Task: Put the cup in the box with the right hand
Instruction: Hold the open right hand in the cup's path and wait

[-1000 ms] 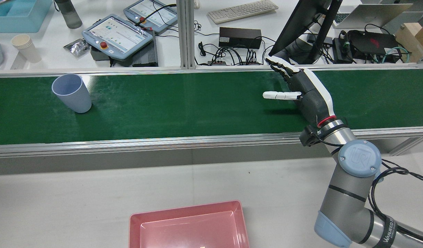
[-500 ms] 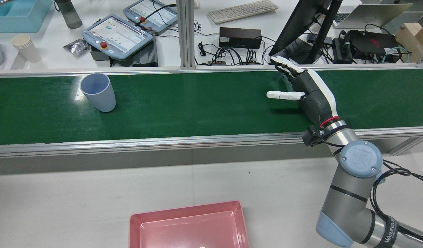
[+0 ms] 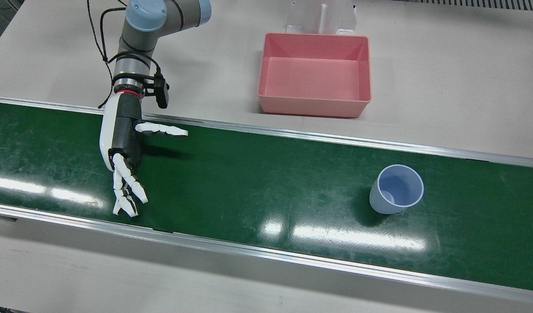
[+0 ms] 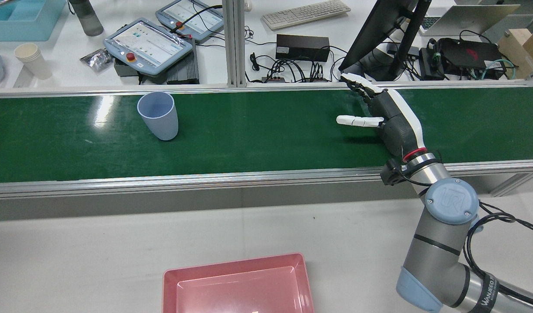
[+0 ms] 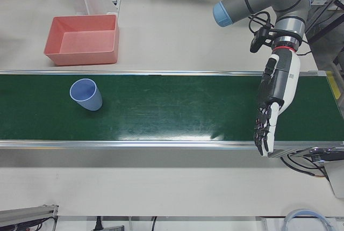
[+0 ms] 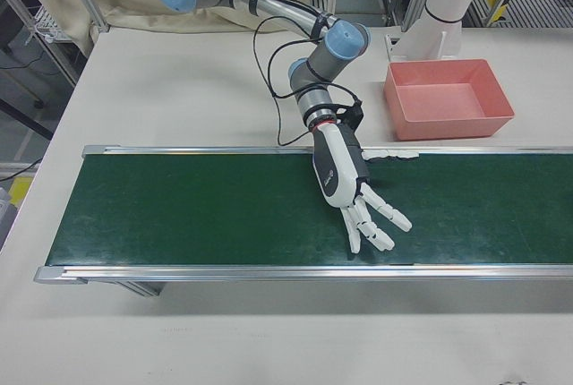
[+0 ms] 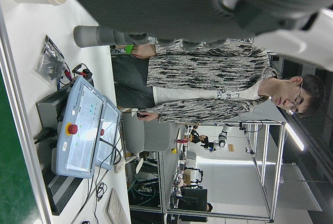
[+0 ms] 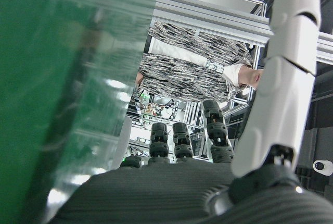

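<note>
Your right robot hand (image 4: 388, 115) hangs open, holding nothing; the upright cup (image 4: 158, 115) stands well apart toward the robot's left along the belt (image 4: 257, 139).

The cup (image 3: 396, 189) is a pale lavender-blue, plain all over. The box (image 3: 314, 74) is salmon pink. The conveyor belt (image 3: 257, 191) is dark green with glossy white glare streaks, edged by silver rails. The right hand (image 3: 123, 152) has a dark grey palm, a white back and white fingertips (image 3: 127, 204), with a red ring at the wrist.
</note>
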Tool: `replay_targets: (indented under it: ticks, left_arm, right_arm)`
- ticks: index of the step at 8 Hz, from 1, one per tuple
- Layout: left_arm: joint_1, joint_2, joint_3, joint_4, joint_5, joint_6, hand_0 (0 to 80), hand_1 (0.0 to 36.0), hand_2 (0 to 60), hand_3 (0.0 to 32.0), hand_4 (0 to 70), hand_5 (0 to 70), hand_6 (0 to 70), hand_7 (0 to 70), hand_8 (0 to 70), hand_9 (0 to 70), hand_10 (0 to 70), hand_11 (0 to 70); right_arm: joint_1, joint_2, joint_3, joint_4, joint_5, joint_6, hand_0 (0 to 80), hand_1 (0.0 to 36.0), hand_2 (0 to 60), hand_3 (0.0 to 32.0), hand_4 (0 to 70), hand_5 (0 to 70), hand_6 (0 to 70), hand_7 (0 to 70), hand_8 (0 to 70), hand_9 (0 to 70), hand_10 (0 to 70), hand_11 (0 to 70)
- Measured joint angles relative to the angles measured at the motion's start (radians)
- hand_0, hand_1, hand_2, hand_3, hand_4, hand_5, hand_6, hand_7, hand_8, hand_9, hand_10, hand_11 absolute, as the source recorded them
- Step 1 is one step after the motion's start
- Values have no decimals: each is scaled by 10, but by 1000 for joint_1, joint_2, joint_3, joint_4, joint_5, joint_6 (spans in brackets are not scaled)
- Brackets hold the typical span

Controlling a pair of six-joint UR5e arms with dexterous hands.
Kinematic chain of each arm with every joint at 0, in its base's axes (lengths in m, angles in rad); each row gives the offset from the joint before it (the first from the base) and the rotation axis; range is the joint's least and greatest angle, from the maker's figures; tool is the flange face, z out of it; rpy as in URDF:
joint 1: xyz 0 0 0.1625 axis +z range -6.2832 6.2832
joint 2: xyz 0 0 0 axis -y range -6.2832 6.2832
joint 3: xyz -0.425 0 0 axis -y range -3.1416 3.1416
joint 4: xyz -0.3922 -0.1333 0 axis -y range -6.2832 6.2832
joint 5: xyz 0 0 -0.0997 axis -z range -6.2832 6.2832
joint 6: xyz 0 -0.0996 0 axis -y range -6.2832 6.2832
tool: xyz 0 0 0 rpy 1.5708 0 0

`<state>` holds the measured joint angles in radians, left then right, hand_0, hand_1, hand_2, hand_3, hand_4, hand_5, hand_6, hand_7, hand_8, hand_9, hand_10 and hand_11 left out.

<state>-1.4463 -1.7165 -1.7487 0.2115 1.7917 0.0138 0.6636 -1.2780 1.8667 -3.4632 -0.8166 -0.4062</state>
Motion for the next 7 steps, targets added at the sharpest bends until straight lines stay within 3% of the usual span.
replay_targets:
  ticks: [7]
  left_arm:
    - [0, 0, 0, 0, 0, 0, 0, 0, 0, 0, 0, 0, 0, 0, 0, 0, 0, 0]
  right_arm:
    - [-13, 5, -4, 1, 2, 0, 513, 193, 71, 0, 19, 65, 52, 210, 108, 149, 0, 0]
